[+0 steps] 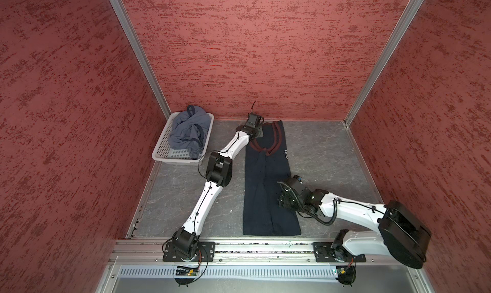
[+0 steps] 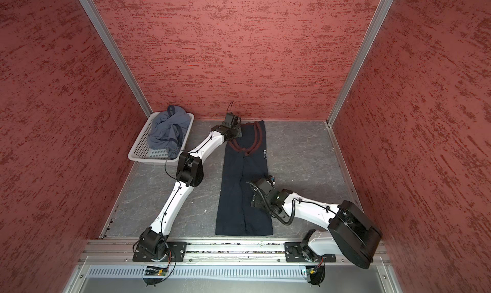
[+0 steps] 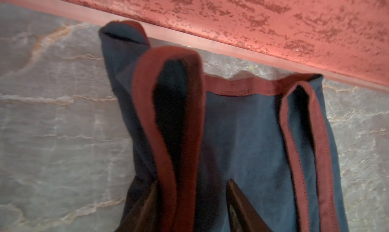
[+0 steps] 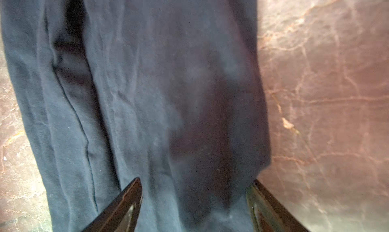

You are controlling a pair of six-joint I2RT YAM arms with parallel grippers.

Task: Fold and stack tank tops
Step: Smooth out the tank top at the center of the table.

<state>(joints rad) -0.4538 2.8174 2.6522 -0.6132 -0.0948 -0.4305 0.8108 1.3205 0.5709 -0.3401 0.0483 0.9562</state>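
We've got the navy tank top on the table as one long strip, straps at the back wall. Our left pincer is half-parted around a strap, pinching nothing. The right pincer gapes wide over the strip's middle. The grey top is bunched in the basket.

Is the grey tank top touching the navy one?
Apart. Both top views show the grey tank top in the basket, bare table between it and the navy tank top.

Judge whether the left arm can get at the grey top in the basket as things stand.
Probably yes. The grey top lies heaped and uncovered in the open basket, right beside the left arm. The left gripper, open at the navy top, looks free.
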